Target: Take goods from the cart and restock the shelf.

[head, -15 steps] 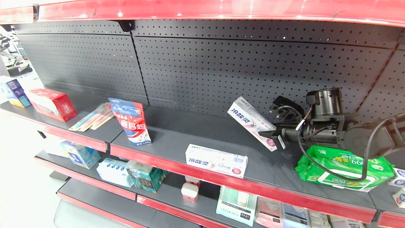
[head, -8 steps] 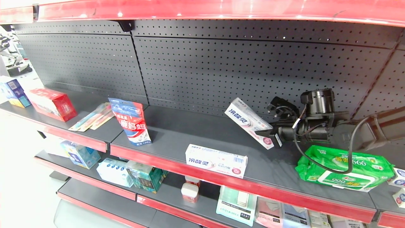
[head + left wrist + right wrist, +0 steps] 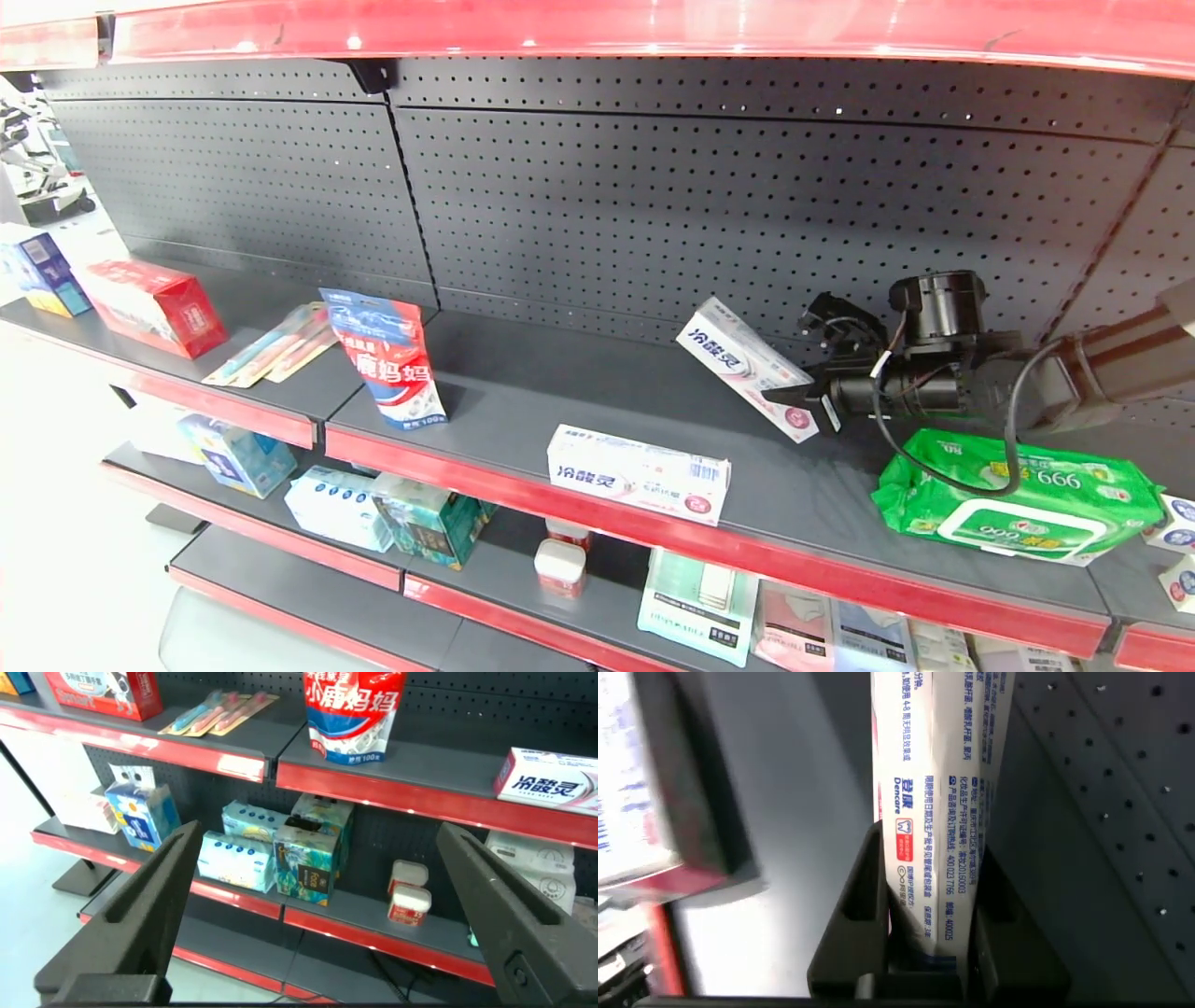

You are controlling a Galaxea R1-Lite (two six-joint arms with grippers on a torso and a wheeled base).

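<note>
toothpaste box (image 3: 739,360) tilts over the shelf (image 3: 579,383) because our right gripper (image 3: 805,412) pinches one end; left gripper (image 3: 320,835) gapes empty.

This is looking like a shop aisle. A black metal shelf (image 3: 579,392) is running across the view in several tiers, each tier carrying a red front strip (image 3: 448,467), with a perforated back panel (image 3: 653,205) rising behind. Packaged goods are sitting out for display: a toothpaste box (image 3: 638,473) lying at the front edge, a green pack of wipes (image 3: 1018,495), toothbrush packs (image 3: 271,345), a standing pouch (image 3: 387,359) and a red carton (image 3: 154,308), while tissue boxes (image 3: 341,504) are lining the tier below.
</note>
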